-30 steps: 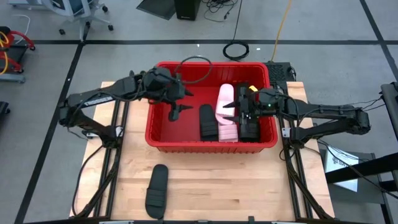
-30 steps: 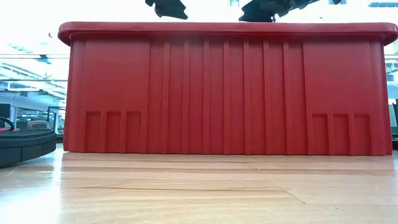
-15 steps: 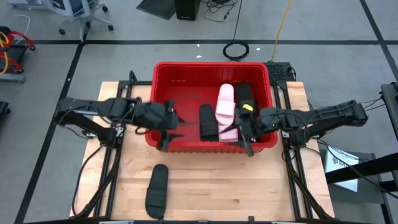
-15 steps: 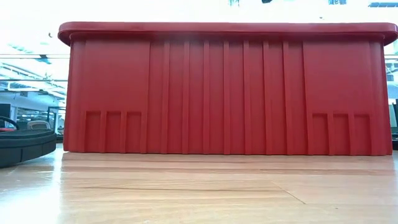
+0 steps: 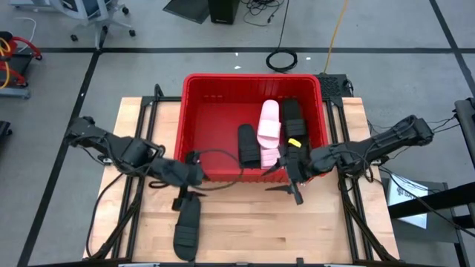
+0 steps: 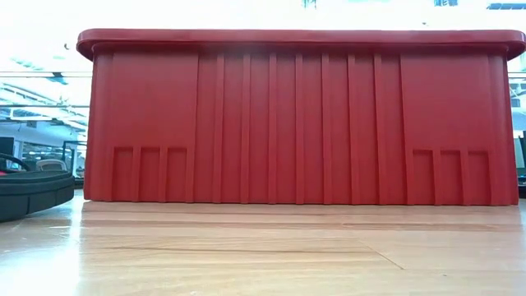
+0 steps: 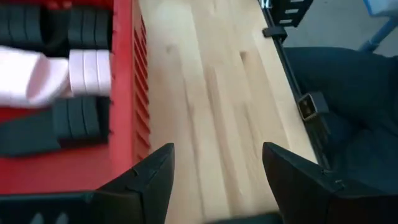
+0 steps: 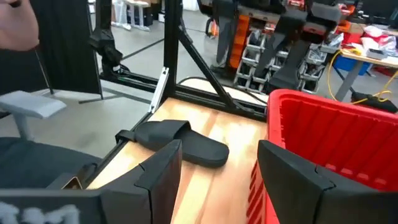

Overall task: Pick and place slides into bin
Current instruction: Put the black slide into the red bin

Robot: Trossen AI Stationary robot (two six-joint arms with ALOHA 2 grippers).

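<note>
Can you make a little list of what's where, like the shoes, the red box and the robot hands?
Red bin: at the table's far side.
Slides in bin: black ones and pink ones, lying side by side.
Slide left out: black, on the table in front of the bin.
Left gripper: open, empty, just above the left-out slide.
Right gripper: open, empty, over the table in front of the bin.

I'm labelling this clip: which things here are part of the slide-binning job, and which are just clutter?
Part of the job:
- large red ribbed plastic bin
- black slip-on slide on the wooden table
- black slides and pale pink slides inside the bin
- left gripper, right gripper, jaws open

Just lying about:
- coiled black cable on the floor
- wheeled chair base
</note>
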